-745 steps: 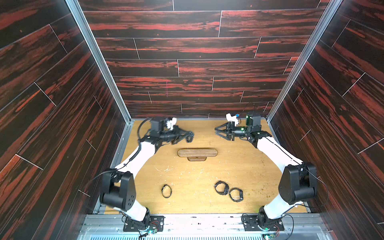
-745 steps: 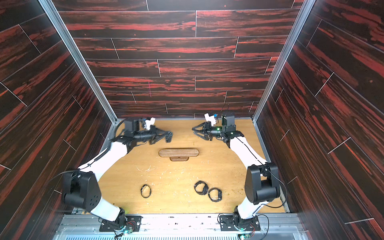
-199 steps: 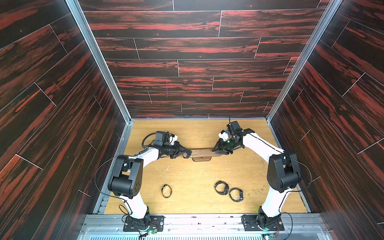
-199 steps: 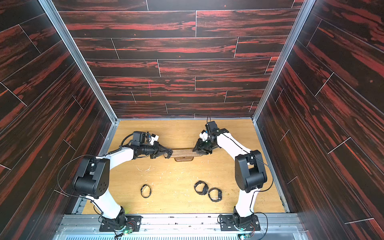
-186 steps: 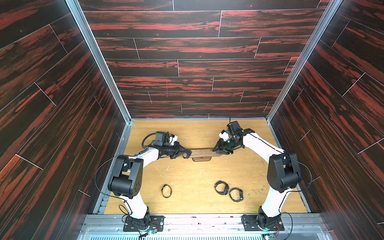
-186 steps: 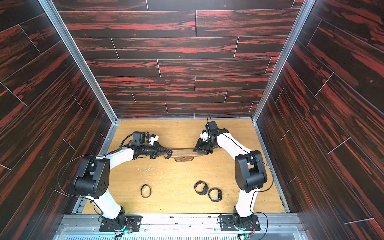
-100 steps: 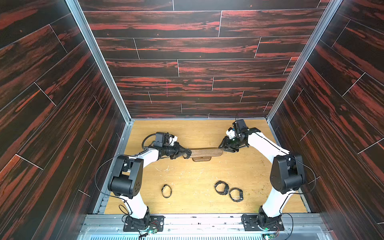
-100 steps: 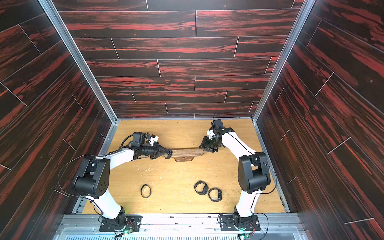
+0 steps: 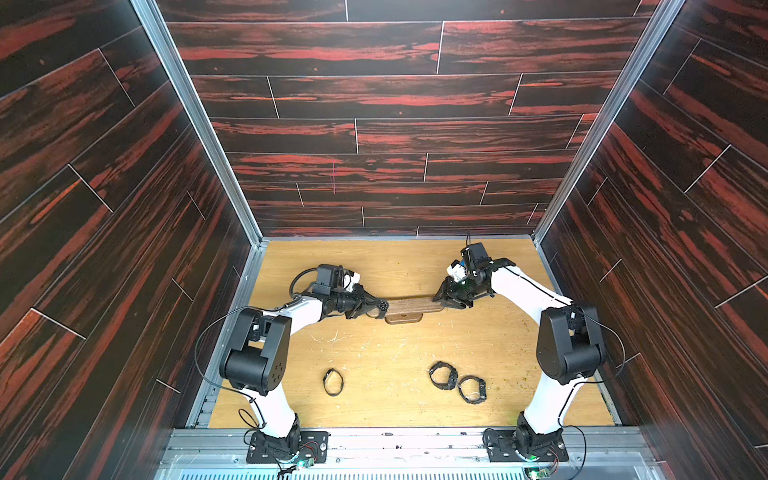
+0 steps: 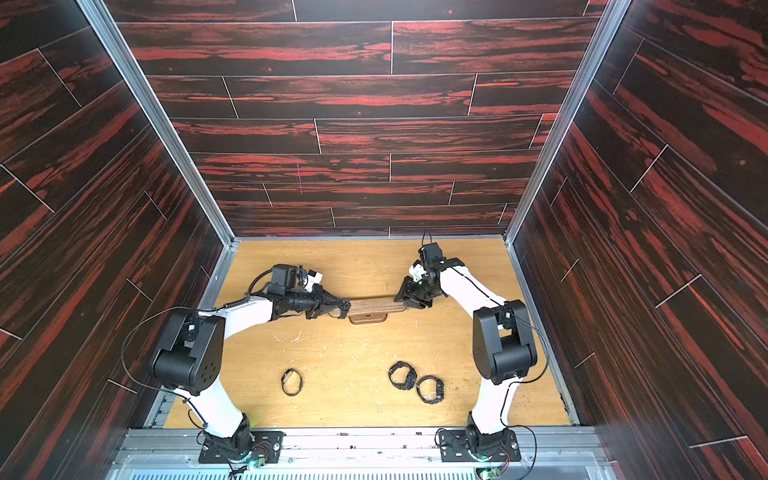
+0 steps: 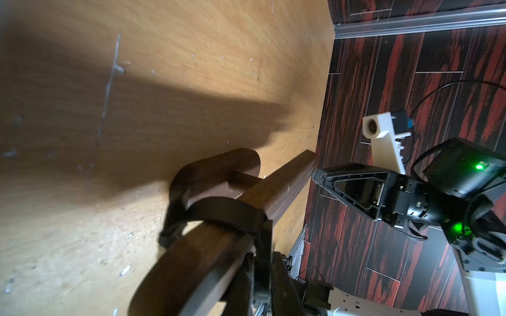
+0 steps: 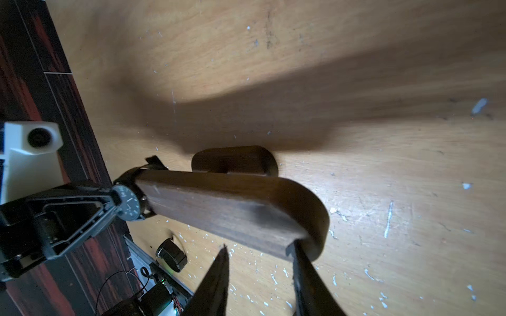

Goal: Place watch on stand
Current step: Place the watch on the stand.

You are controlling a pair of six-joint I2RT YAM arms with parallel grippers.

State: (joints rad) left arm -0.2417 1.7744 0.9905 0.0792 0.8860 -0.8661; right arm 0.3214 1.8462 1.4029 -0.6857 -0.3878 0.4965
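The stand [image 9: 411,306], a dark-brown wooden bar on a small base, sits mid-table in both top views. A black watch [image 12: 128,206] hangs looped round the bar's left end, dial facing up, and its strap [image 11: 219,210] wraps the wood. My left gripper [image 9: 374,308] is shut on the watch at that end. At the bar's right end my right gripper [image 12: 260,257] stands part open, nothing between its fingers [image 12: 219,273]. One finger touches the rounded tip of the stand [image 12: 219,208].
Three more black watches lie on the near half of the table: one [image 9: 332,382] at the left and a touching pair [image 9: 443,375] [image 9: 471,389] at the right. Dark wood-pattern walls enclose the table on three sides.
Both arms came down from the back of the table to the stand's two ends. Over the last second the right gripper shifted slightly right along the bar's end, and the left moved a little right too.
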